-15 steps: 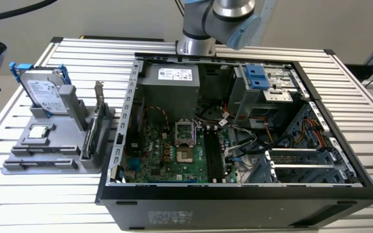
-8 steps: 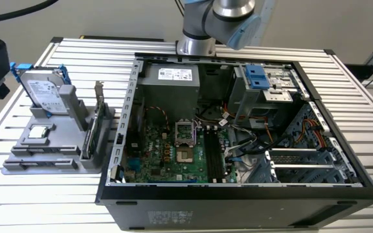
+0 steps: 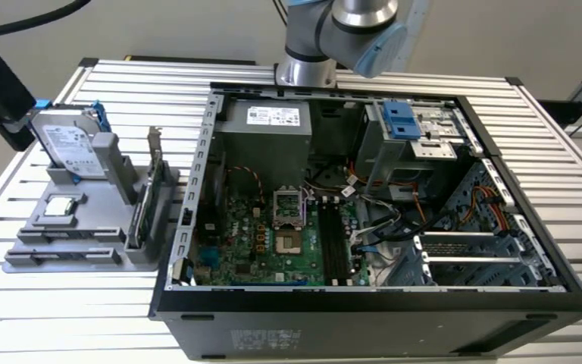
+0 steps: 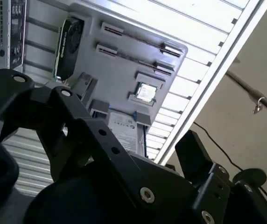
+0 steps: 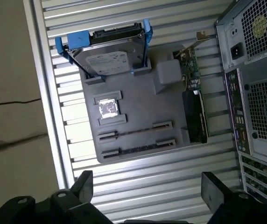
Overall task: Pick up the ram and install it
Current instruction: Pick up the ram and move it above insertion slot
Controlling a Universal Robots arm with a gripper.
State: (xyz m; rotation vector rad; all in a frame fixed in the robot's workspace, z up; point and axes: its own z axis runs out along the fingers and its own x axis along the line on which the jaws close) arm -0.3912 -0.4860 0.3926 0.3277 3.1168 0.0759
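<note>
The black two-fingered gripper [image 5: 147, 189] hangs over the slatted aluminium bench [image 5: 147, 172] with its fingers [image 5: 84, 183] spread wide and nothing between them. It is well apart from every part.

Just beyond it in the first wrist view lies the flat grey plastic holder tray [image 5: 138, 112]. The ram [image 5: 138, 148] stands on edge in the long narrow slot at the side of the tray nearest the gripper, held between two small end brackets. From above it shows as a thin dark strip with a faint green cast. Its chips face sideways and cannot be made out. The slot beside it carries a similar thin line, and I cannot tell whether that is a second stick.

The step in hand looks like the approach. To do it well, the fingers should be lined up across the stick's thin faces, centred along its length and clear of the end brackets. The descent should be straight, so the stick is not levered in its slot.

Further along the tray sit a small square silver processor chip [image 5: 108, 107], a silver boxy hard drive with blue rails [image 5: 108, 58] and a tall expansion card with a silver bracket [image 5: 192, 93]. Beside the tray in the exterior view lies the open black computer case [image 3: 372, 303], with bare black memory slots [image 3: 333, 243] on its green motherboard [image 3: 261, 243].
</note>
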